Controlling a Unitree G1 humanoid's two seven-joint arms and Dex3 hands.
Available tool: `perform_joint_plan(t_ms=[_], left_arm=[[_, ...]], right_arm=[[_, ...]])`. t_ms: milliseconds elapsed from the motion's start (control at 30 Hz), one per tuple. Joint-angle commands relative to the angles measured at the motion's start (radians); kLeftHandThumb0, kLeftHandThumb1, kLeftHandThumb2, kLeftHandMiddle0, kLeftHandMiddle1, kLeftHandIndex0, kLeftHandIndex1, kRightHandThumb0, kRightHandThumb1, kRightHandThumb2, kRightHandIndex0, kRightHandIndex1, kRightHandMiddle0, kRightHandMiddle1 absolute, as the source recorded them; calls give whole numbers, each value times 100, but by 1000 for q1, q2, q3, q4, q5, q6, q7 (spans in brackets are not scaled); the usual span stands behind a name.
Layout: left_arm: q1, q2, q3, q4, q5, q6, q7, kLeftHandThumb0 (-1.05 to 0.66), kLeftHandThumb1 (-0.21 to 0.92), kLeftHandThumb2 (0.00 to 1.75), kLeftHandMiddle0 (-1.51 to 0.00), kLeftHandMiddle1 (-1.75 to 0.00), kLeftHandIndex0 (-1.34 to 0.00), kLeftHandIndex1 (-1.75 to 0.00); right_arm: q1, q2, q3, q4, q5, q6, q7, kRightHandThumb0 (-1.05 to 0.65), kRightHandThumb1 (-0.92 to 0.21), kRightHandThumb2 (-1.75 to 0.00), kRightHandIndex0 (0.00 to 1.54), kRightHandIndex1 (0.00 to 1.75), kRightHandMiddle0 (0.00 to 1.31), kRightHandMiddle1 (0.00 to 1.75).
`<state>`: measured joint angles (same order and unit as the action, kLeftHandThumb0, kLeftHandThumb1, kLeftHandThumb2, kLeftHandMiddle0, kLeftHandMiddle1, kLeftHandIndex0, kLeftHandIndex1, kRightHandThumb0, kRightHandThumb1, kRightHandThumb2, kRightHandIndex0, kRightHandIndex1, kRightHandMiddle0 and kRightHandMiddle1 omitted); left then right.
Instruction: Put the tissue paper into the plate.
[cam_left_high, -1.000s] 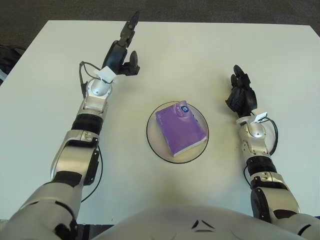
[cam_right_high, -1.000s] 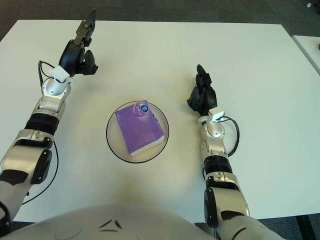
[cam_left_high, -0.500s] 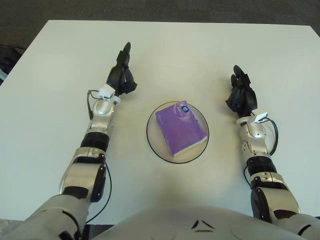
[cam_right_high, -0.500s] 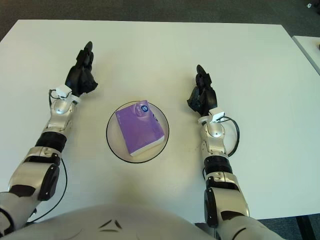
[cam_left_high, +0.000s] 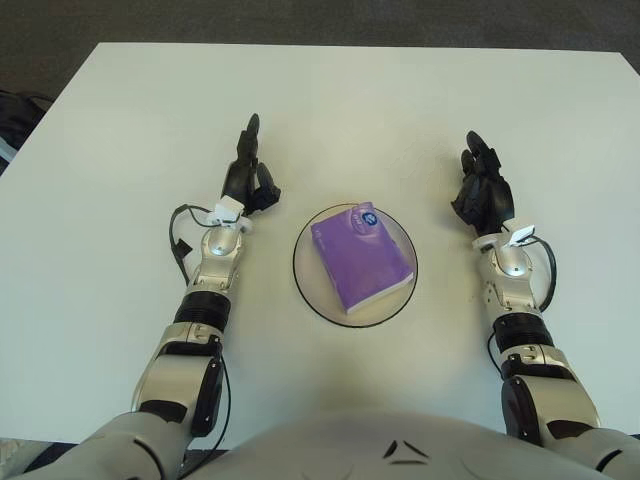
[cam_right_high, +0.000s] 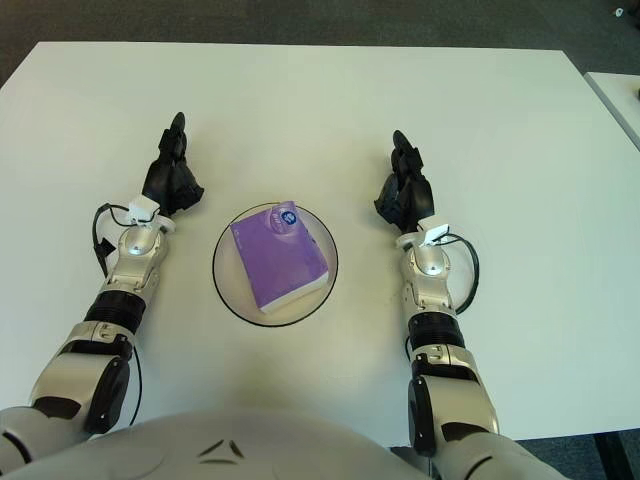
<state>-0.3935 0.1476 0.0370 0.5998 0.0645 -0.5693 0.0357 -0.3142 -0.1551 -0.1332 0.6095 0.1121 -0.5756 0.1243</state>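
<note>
White tabletop (cam_left_high: 120, 250) fills nearly the whole scene, a plain matte surface, with dark carpeted floor (cam_left_high: 300, 20) showing beyond its far edge and a second pale table edge (cam_right_high: 620, 95) just visible at the far right. Near the middle of the table sits a round plate (cam_left_high: 310, 285) with a dark rim, and the purple tissue paper pack (cam_left_high: 360, 256) lies flat inside it, turned at a slight angle. The left hand (cam_left_high: 246, 180) shows to the left of the plate, fingers extended and holding nothing. The right hand (cam_left_high: 482, 192) shows to the right of the plate, well apart from it, fingers loosely relaxed and also empty. Black cables loop beside both wrists.
</note>
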Motion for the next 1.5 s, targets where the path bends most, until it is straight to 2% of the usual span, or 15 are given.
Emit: perform_joint_plan(t_ms=[0, 200, 367, 1467], left_arm=[[98, -16, -5, 12, 30, 60, 33, -90, 92, 120, 0, 0, 0, 0], [135, -13, -12, -35, 36, 133, 35, -89, 92, 118, 0, 0, 0, 0], [159, -19, -16, -56, 41, 161, 37, -89, 92, 116, 0, 0, 0, 0], [216, -35, -18, -69, 54, 147, 65, -90, 92, 112, -3, -1, -3, -4]], right_arm=[[161, 87, 17, 119, 7, 45, 6, -78, -92, -103, 6, 1, 0, 22], [162, 89, 17, 116, 6, 43, 8, -77, -92, -104, 6, 1, 0, 23], [164, 91, 15, 114, 8, 39, 9, -77, -92, -103, 6, 0, 0, 22], [167, 96, 7, 103, -2, 37, 7, -76, -92, -103, 6, 0, 0, 23]])
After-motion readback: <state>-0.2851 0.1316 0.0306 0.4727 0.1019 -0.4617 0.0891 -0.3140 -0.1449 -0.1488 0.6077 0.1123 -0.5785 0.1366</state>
